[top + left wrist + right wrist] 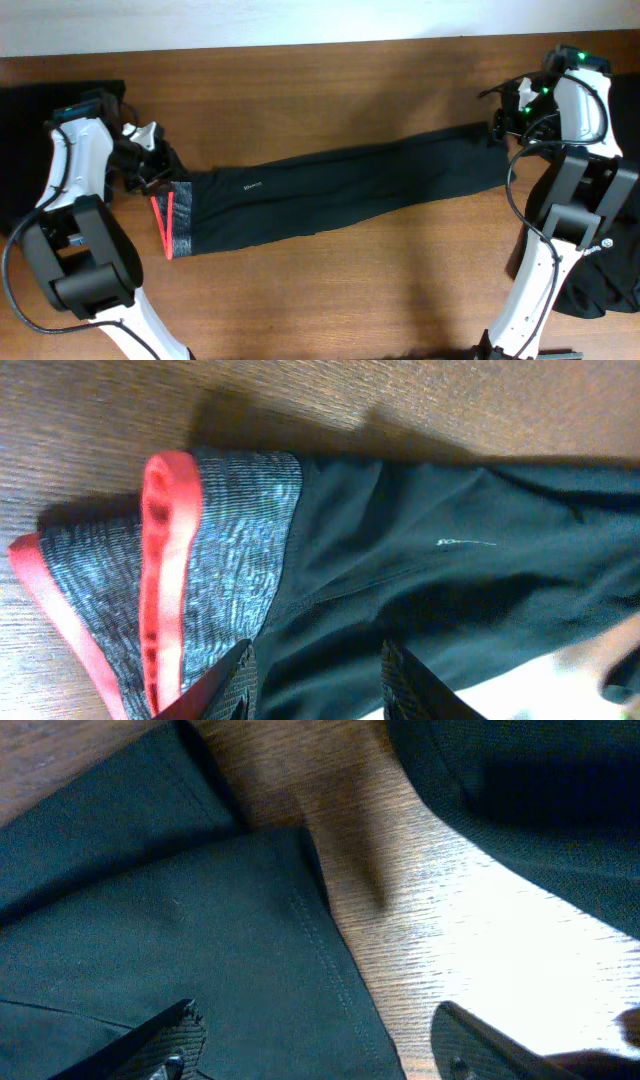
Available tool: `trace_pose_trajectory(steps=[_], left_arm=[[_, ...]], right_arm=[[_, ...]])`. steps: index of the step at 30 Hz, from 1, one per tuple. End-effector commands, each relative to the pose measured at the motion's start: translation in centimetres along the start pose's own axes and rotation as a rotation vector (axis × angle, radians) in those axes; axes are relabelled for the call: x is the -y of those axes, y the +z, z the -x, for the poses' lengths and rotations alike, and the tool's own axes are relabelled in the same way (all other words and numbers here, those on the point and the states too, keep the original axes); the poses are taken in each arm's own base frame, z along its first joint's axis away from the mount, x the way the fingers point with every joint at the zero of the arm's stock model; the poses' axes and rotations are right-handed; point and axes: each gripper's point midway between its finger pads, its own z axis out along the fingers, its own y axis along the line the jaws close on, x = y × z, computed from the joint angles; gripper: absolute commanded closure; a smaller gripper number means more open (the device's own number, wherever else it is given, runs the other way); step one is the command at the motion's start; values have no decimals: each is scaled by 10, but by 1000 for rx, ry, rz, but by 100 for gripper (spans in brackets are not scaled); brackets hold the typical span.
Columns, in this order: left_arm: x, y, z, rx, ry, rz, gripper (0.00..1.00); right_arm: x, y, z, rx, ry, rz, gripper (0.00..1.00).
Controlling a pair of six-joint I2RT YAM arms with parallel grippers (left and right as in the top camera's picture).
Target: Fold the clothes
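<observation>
Long black trousers (340, 190), laid flat lengthwise across the wooden tabletop (350, 290); red-edged grey waistband (170, 225) toward the left, leg hems toward the right. Small white logo (252, 184) just past the waistband. Left hand (150, 165) at the waist end, fingers (232, 685) partly closed over black cloth. Right hand (502, 127) at the hems, spread wide, empty. More black garments (25, 150) at the far left edge and lower right.
</observation>
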Motion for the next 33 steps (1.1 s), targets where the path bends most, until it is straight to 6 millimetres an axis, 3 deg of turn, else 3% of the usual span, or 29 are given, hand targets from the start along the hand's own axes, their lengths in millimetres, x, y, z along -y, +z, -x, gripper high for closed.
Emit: trace_pose_trajectory(steps=[1,5,9,13,19,21,22,24,25,27,33], left_arm=[[6,-6,2,28,75,110,60],[3,-3,-1,16,110,213,60],[-7,7,-12,-27,91,246,60],[-36,20,-30,-77,15,366,60],[-44,35,-43,-107,-3,373,60],[-44,36,-43,-106,-2,372,60],[-44,36,-43,-107,-3,372,60],[-44,36,-43,-106,-2,372,60],[-44,36,-43,-107,-2,372,60],[-44,36,-43,-107,-2,372,60],[-38,37,-32,-68,7,341,60]], right_arm=[[-5,-4,3,15,13,92,20],[-8,0,-1,1,15,109,21],[-11,18,-9,-32,23,143,20],[-19,40,-14,-42,27,206,21],[-49,54,-19,-60,-17,260,28],[-59,57,-18,-57,-49,248,37],[-62,58,-17,-54,-62,237,51],[-61,59,-15,-47,-62,219,66],[-60,59,-14,-44,-63,214,80],[-56,59,-14,-40,-58,202,94],[-29,52,-10,-22,-19,159,96]])
